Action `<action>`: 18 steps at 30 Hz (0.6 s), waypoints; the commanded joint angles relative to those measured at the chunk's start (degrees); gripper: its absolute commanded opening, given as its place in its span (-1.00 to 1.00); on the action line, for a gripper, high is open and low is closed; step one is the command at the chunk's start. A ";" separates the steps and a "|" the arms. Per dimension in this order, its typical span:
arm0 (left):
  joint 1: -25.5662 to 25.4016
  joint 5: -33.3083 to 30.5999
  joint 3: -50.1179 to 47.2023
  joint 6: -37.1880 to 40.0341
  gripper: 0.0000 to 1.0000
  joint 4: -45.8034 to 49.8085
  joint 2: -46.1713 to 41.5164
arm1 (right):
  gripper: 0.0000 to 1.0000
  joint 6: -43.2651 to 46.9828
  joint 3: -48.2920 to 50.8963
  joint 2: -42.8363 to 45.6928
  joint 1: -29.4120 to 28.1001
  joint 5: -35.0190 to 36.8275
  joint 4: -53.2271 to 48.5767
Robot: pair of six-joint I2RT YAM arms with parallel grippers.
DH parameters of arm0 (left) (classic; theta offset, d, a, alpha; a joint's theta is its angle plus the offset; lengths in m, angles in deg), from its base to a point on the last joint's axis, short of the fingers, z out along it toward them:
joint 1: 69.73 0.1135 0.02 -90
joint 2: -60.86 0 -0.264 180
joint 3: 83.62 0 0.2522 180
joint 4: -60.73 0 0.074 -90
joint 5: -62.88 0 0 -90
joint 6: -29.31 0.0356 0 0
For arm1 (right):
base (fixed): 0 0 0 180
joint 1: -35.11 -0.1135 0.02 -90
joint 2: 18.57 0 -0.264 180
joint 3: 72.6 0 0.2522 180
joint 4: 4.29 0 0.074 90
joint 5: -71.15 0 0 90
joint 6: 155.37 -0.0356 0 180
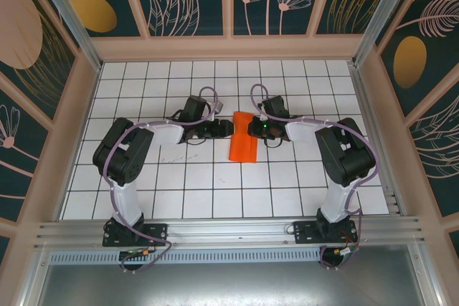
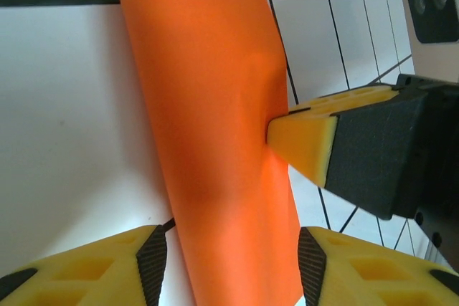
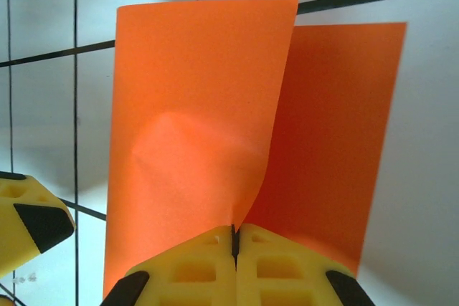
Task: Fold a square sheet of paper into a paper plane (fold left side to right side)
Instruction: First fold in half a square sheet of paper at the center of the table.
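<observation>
Two yellow fingers (image 2: 143,270) at the bottom edge of the left wrist view belong to the left end effector (image 2: 233,252). They stand apart, one on each side of the sheet (image 2: 215,127), gripping nothing. From the right of that frame the right end effector (image 2: 305,141) sets its yellow tip against the sheet's right edge. In its own wrist view it is clenched at bottom centre, with the sheet's near edge nipped in the seam between its fingers.

The sheet lies on the white gridded desk (image 1: 179,191) at the centre of the top view, between the two end effectors.

I judge the left-to-right fold to be the step in hand, and only half made. The sheet is doubled over, but the upper layer bulges and carries a soft dent. In the right wrist view that layer splays toward the upper left while the under layer shows bare at the upper right, so the far edges do not meet. The next move calls for squaring the upper layer over the lower one, then pressing the folded side flat while the pinch keeps the edges together (paper this thin probably skews if dragged).

In the top view the sheet is a narrow strip. Its long axis runs from top to bottom of the frame, leaning only slightly. It has no nose yet, so it points nowhere.
</observation>
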 commanded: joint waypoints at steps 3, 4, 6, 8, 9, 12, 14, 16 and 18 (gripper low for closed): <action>-1.00 -2.14 3.44 0.68 0.11 2.60 2.68 | -0.92 1.31 -1.47 -0.90 0.24 2.06 -1.94; -1.11 -2.71 3.78 0.71 0.11 2.93 3.17 | -0.92 1.35 -1.47 -0.86 0.26 1.89 -1.94; -1.28 -3.20 4.53 0.58 0.10 3.41 4.16 | -0.91 1.36 -1.47 -0.98 0.25 1.46 -1.83; -1.41 -3.57 5.19 0.45 0.10 3.76 5.02 | -0.91 1.28 -1.41 -0.93 0.28 0.78 -1.51; -1.46 -3.74 5.47 0.45 0.09 4.01 5.45 | -0.91 1.27 -1.38 -0.95 0.28 0.41 -1.32; -1.69 -3.78 6.25 0.36 0.02 4.47 6.53 | -0.90 1.18 -1.39 -0.88 0.28 -0.53 -1.01; -1.83 -3.68 6.60 0.26 -0.04 4.65 7.21 | -0.89 1.18 -1.45 -0.86 0.31 -1.06 -0.89; -2.06 -3.94 6.93 0.13 -0.10 4.98 7.79 | -0.88 1.18 -1.46 -0.58 0.26 -1.50 -0.80; -2.15 -4.04 7.15 0.09 -0.15 5.09 8.24 | -0.83 1.18 -1.49 -0.09 0.47 -1.81 -0.80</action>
